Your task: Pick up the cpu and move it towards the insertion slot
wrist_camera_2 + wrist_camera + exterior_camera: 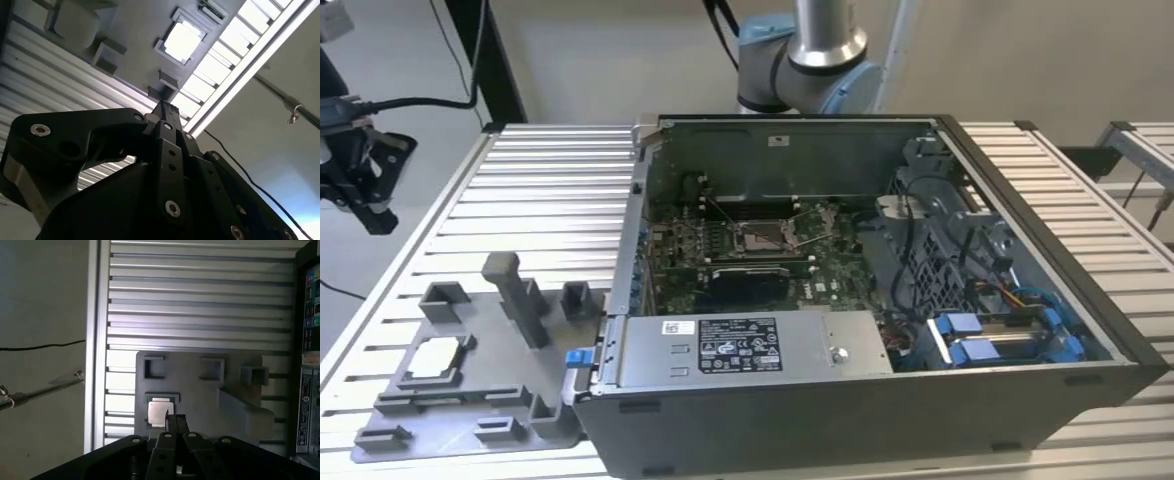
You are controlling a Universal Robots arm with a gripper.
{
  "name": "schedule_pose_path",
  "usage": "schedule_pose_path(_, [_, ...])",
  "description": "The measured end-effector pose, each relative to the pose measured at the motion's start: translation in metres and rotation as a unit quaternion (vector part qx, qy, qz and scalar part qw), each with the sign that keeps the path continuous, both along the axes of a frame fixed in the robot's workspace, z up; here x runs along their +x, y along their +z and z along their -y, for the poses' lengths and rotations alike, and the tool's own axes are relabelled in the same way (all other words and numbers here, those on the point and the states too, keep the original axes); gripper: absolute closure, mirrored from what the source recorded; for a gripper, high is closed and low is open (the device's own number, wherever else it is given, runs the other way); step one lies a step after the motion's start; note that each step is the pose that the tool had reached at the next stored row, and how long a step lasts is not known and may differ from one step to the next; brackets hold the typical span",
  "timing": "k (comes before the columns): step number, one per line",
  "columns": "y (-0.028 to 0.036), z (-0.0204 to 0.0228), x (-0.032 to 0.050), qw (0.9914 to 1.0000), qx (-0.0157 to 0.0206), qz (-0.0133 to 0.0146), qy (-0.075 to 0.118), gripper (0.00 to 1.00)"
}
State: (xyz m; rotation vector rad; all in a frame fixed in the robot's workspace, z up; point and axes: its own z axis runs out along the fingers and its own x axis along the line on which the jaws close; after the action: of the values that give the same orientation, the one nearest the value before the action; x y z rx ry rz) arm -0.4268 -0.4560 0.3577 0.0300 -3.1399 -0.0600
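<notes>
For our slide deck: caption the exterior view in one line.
Open computer case on slatted table, insertion slot exposed; cpu lies in the grey tray beside it.

the end effector (pixel 162 107) is matte black, its angular linked plates studded with silver screws (pixel 173 208). behind it, the arm (pixel 830 28) is a silver tube with pale blue joint caps (pixel 767 62).

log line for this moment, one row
pincer shut, empty | cpu in pocket of grey tray, not gripped | insertion slot inside open case, away from pincer
</notes>
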Motion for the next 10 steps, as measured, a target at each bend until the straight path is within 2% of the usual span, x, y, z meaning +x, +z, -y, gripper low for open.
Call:
schedule_pose_path(2, [-0.0008,0.0042,-0.0012,1.00000,0.0000,0.0000,0.000,1.00])
schedule_pose_path(10, [-0.0028,0.0046,-0.0064,1.00000,0.0000,-0.0001,0.000,1.00])
